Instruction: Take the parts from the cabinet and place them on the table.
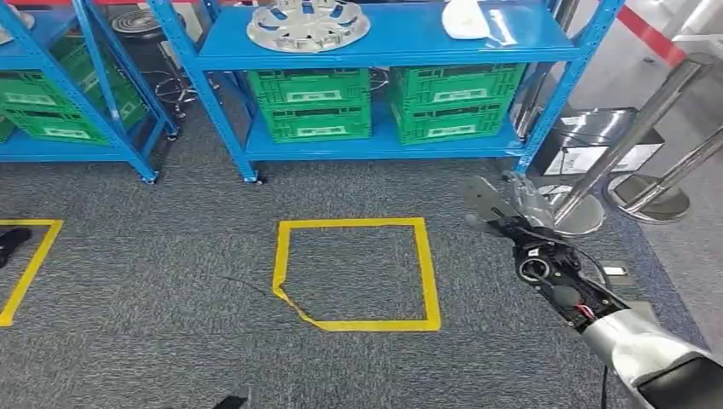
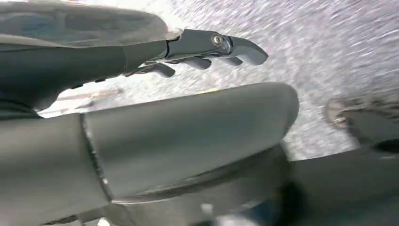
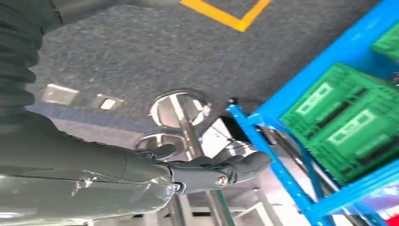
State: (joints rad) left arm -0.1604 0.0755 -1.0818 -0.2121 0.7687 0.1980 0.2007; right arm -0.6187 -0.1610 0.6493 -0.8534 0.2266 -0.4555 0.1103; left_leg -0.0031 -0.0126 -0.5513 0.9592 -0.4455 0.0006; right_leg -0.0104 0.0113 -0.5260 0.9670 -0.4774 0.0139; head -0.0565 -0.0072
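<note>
Head view, cabinet: a blue shelf rack (image 1: 388, 38) stands at the far side of the grey carpet (image 1: 170, 256).
Head view, part: a round silver metal disc (image 1: 308, 23) lies on the upper shelf, toward its left end.
Head view, second item: a white object (image 1: 465, 19) lies on the same shelf, toward its right end, well apart from the disc.
Head view, crates: green plastic crates (image 1: 311, 104) are stacked in two piles on the lower shelf.
Head view, floor mark: a yellow tape square (image 1: 430, 273) lies on the carpet in front of the rack.
Head view, right hand (image 1: 503, 209): raised over the carpet to the right of the tape square, fingers spread and holding nothing.
Head view, posts: chrome barrier posts (image 1: 635, 136) with round bases stand near the rack's right end.
Left wrist view, left hand (image 2: 207, 49): above blurred carpet, fingers lightly curled and apart, nothing in them.
Right wrist view, right hand (image 3: 207, 172): fingers stretched out and empty, with the chrome post bases, the blue rack leg and green crates beyond.
</note>
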